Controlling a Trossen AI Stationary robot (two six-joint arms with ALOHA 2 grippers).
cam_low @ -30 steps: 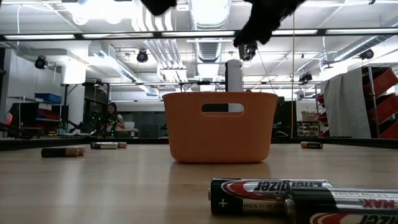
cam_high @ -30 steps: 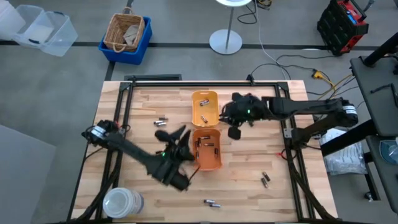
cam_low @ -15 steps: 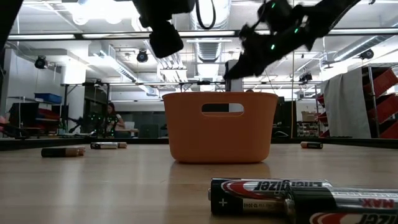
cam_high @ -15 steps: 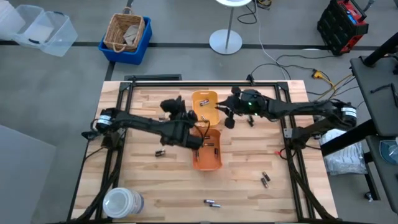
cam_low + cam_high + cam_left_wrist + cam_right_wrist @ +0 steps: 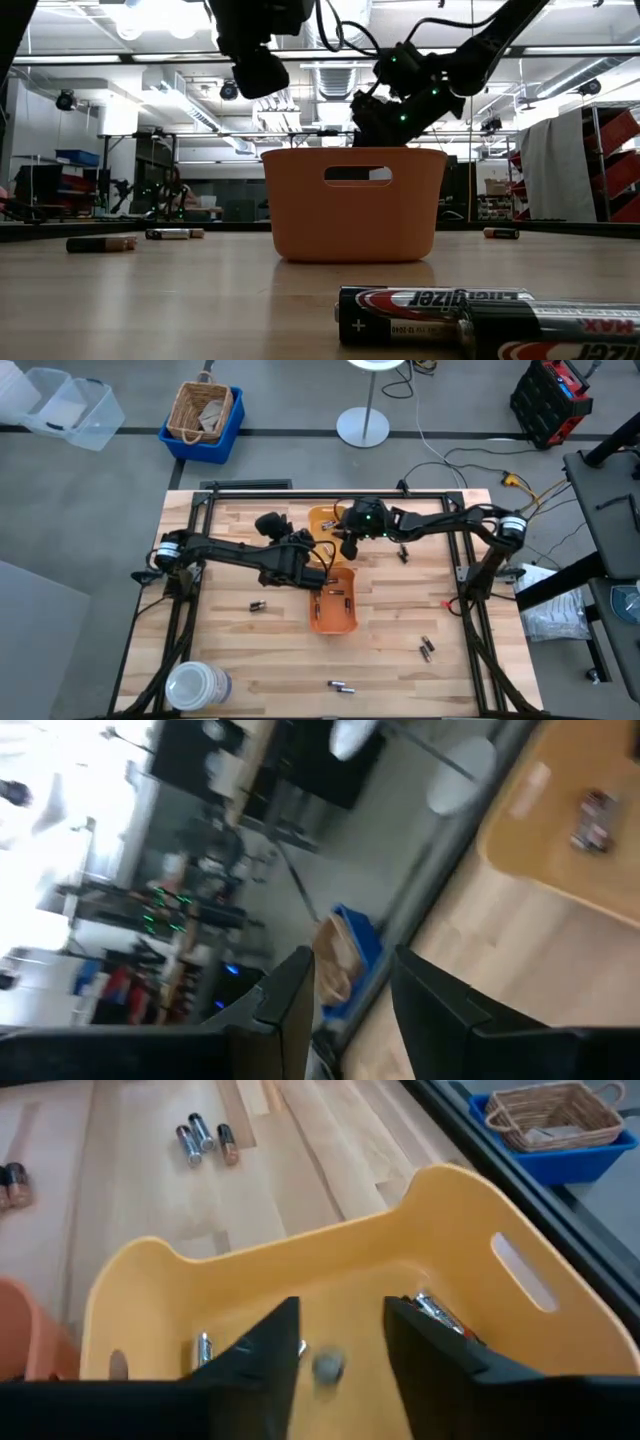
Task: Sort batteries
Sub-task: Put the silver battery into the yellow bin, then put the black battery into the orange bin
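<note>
The open right gripper hovers above the yellow tray, seemingly releasing a battery; it should next fetch another battery from the table's right side.

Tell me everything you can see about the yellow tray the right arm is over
The yellow tray is a small rectangular bin of smooth yellow-orange plastic with rounded corners, raised ends and a slot handle in one end wall. It sits upright on the wooden table, end to end with the orange tray. A few batteries lie inside. The right gripper hangs open just above its interior.
</note>
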